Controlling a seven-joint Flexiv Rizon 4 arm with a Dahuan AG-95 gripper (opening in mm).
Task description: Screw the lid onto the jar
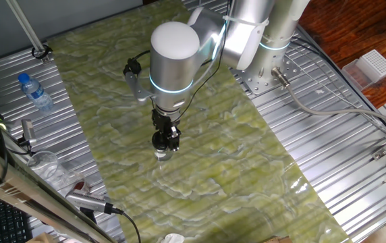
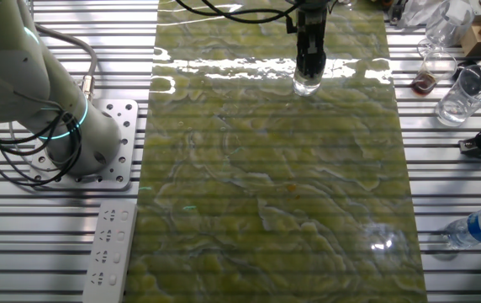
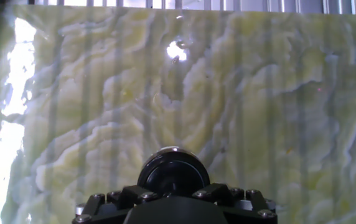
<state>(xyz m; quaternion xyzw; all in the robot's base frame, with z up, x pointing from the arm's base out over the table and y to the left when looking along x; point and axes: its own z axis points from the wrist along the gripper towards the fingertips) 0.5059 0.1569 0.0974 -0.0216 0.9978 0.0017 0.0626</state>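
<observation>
Our gripper [image 1: 165, 142] is clamped on the black lid [image 3: 173, 173], seated atop the jar [image 2: 306, 82], so we should twist squarely, pressing lightly down.

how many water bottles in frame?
1. A blue-capped water bottle lies on the metal slats beside the green mat, away from the end effector. Clutter at the edges may hide more.

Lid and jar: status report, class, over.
Gripper shut on lid. Lid atop jar, upright on mat. Nothing in the way.
</observation>
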